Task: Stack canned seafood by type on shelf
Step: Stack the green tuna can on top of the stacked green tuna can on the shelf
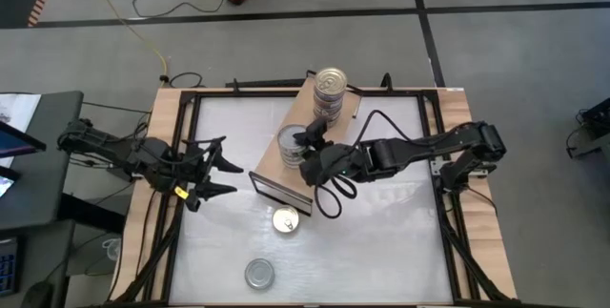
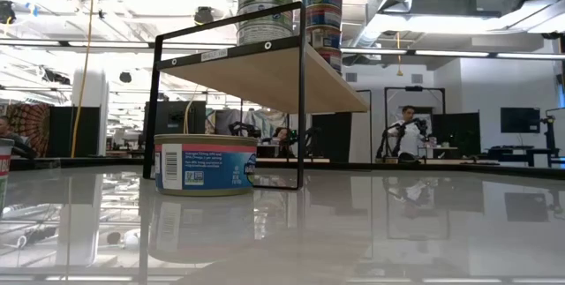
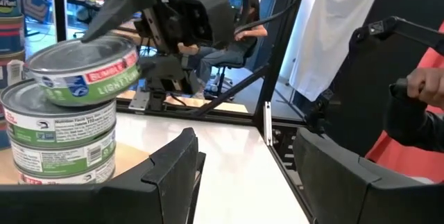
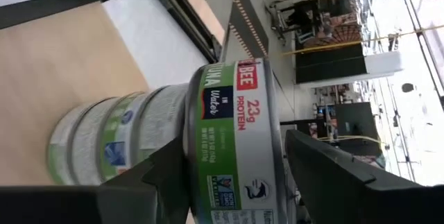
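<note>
Two stacks stand on the shelf [image 1: 303, 122]; a green-labelled tuna can [image 3: 82, 70] is set tilted on the nearer stack, right gripper [image 1: 307, 146] fingers parted around it; left gripper [image 1: 221, 176], open, waits beside the shelf.

- Shelf [image 1: 307, 122] at bench [image 1: 381, 241] centre; two can stacks [image 1: 329, 91] on it
- Gold-lid can [image 1: 285, 220] at its 6 o'clock; grey-lid can [image 1: 258, 273] further at 6
</note>
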You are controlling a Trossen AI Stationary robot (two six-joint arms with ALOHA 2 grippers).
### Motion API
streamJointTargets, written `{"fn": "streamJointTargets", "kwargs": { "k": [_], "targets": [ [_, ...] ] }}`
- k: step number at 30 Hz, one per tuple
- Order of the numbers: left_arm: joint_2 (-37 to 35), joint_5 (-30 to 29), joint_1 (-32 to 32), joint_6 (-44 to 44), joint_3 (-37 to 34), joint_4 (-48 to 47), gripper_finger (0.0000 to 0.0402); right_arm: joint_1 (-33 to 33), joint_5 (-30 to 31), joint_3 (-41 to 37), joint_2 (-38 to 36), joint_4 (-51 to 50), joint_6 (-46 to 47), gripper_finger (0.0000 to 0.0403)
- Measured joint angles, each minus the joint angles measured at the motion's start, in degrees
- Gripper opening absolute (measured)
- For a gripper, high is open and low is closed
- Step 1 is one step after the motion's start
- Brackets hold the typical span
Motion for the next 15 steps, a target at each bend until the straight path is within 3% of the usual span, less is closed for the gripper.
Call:
{"fn": "streamJointTargets", "kwargs": {
  "k": [8, 15],
  "targets": [
    [0.00, 1.51, 0.00, -0.03, 0.00, -0.28, 0.0224, -0.05, -0.05, 0.02, -0.03, 0.64, 0.36, 0.0256],
    [0.00, 1.63, -0.02, -0.09, 0.00, -0.48, 0.0224, -0.66, -1.27, 1.86, -0.15, -4.61, 5.02, 0.0256]
  ]
}}
